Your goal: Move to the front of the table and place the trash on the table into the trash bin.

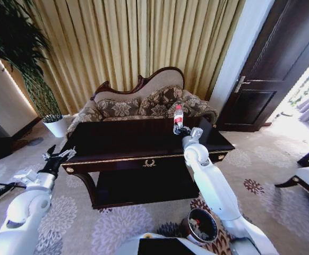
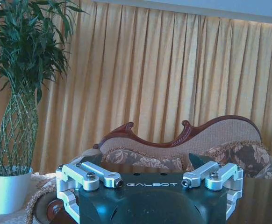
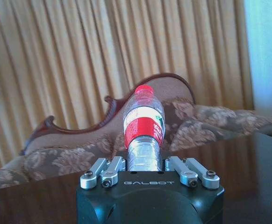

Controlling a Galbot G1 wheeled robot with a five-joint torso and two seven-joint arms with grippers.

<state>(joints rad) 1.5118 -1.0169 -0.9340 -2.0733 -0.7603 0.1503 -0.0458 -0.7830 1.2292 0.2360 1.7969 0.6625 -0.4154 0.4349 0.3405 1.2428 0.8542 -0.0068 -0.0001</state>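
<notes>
Glossy table [image 1: 117,141]: our right gripper [image 1: 180,129] is clamping the bottle [image 1: 178,118]; a slip risks missing the trash bin [image 1: 201,225]. Left gripper [image 1: 60,157] is idling, fingers apart.

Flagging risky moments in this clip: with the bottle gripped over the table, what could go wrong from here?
1. The right gripper holds the bottle low on its body, so the tall upper part could tip or slip during the swing.
2. The trash bin sits on the floor close beside the right arm, so a drop could miss its small opening.
3. The left gripper hangs near the table edge and might bump it.
</notes>
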